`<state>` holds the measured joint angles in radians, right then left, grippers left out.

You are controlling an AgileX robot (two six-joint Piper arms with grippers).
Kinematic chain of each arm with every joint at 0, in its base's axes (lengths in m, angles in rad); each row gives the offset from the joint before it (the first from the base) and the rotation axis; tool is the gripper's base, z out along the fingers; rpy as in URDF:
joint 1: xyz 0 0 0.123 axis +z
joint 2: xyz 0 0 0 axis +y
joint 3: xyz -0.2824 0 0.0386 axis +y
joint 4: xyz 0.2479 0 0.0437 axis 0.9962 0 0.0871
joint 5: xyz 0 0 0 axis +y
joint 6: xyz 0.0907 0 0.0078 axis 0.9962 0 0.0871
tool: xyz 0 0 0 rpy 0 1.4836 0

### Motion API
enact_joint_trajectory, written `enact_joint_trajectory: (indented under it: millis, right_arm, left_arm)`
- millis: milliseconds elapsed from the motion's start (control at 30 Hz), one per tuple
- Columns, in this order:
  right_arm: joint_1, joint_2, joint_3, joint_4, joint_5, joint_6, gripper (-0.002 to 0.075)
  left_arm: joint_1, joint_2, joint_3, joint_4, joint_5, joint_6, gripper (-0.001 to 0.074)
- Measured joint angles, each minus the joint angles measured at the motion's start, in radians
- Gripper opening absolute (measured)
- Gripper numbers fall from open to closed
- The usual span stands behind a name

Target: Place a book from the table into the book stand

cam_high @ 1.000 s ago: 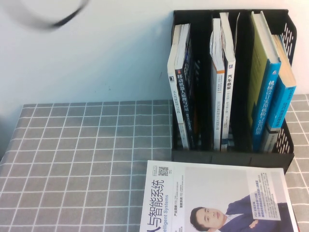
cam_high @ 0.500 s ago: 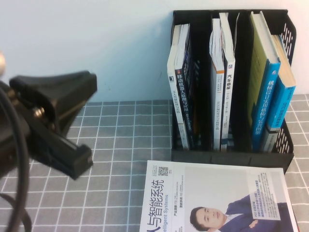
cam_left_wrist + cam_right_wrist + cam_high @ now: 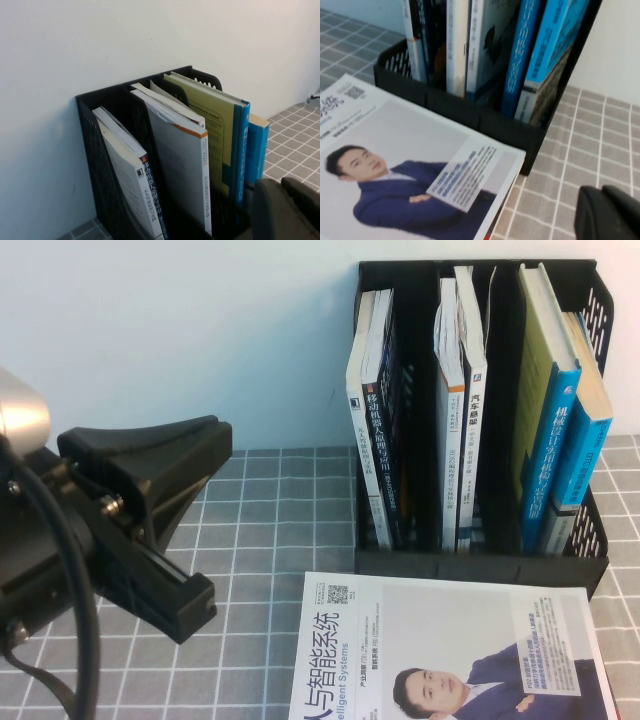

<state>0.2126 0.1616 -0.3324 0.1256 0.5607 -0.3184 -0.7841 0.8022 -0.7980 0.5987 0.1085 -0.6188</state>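
The book [image 3: 472, 430], with a narrow white-and-dark spine, stands upright in the middle compartment of the black book stand [image 3: 480, 565] at the back right of the table [image 3: 250, 540]. Its cover with grey photos shows in the right wrist view [image 3: 492, 35]. My left arm [image 3: 130, 520] looms large at the left, away from the stand. My left gripper [image 3: 282, 187] is shut and empty, with the stand [image 3: 100, 165] ahead of it. My right gripper [image 3: 601, 192] is shut and empty above the cloth, right of the stand [image 3: 485, 122]. It is out of the high view.
A white book with a suited man's portrait [image 3: 450, 650] lies flat on the table right in front of the stand, also in the right wrist view [image 3: 405, 165]. Other books fill all three compartments. A pale wall stands behind.
My left arm has come down into the high view at the left. The books and the stand have not moved.
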Motion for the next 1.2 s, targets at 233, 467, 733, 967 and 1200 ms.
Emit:
enact_joint_trajectory:
  millis: [233, 467, 733, 967, 1200]
  right_arm:
    - [0.000, -0.002, 0.018, 0.018, 0.067, 0.000, -0.0002]
    - [0.000, -0.005, 0.018, 0.020, 0.067, 0.002, -0.0002]
    - [0.000, -0.005, 0.018, 0.021, 0.067, 0.002, -0.0002]
    - [0.000, -0.005, 0.018, 0.021, 0.067, 0.002, -0.0002]
    - [0.000, -0.005, 0.018, 0.021, 0.067, 0.002, -0.0002]
  left_arm:
    - [0.000, 0.004, 0.011, 0.000, -0.002, 0.000, -0.0001]
    - [0.000, 0.006, 0.011, 0.000, -0.002, 0.000, -0.0003]
    - [0.011, -0.029, 0.013, -0.166, 0.067, 0.032, -0.0003]
    - [0.232, -0.224, 0.143, -0.413, 0.004, 0.338, -0.0003]
    - [0.483, -0.493, 0.466, -0.541, -0.042, 0.475, -0.0003]
